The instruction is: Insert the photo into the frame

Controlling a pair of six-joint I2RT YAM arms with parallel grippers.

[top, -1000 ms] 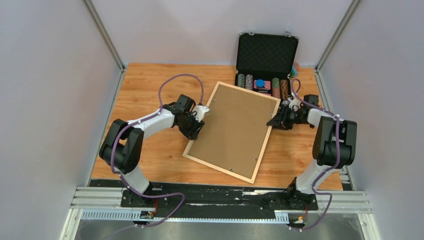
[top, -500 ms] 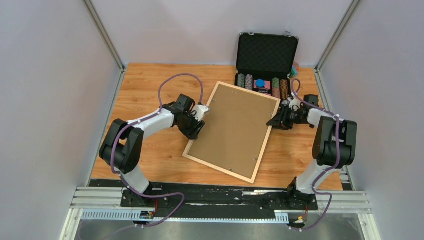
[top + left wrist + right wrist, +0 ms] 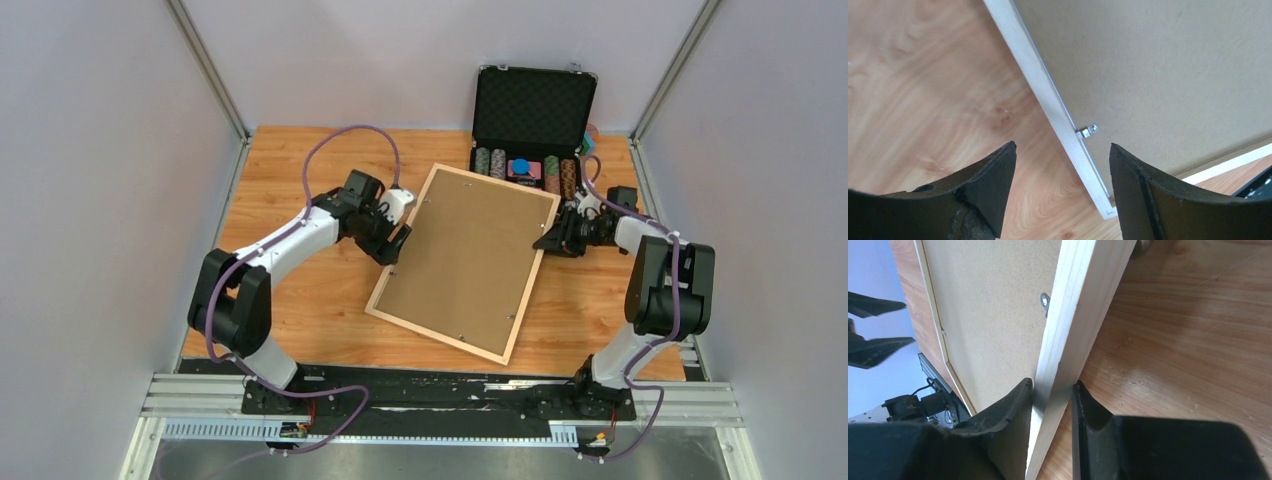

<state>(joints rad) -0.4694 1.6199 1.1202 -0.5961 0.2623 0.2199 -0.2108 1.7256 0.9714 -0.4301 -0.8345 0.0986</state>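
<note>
Frame (image 3: 436, 338) back-up on worktop (image 3: 300, 170); right fingers (image 3: 1008, 415) clamped on its right rail; left fingers (image 3: 993, 172) apart over left rail.

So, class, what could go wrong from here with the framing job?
Only the right hand grips the light-wood rectangular frame; the left hand is open, so a pull might swing it.
It straddles the rail beside a small metal clip; closing might snag that.
The frame's far corner nears the open black chip case; sliding could bump it.
</note>
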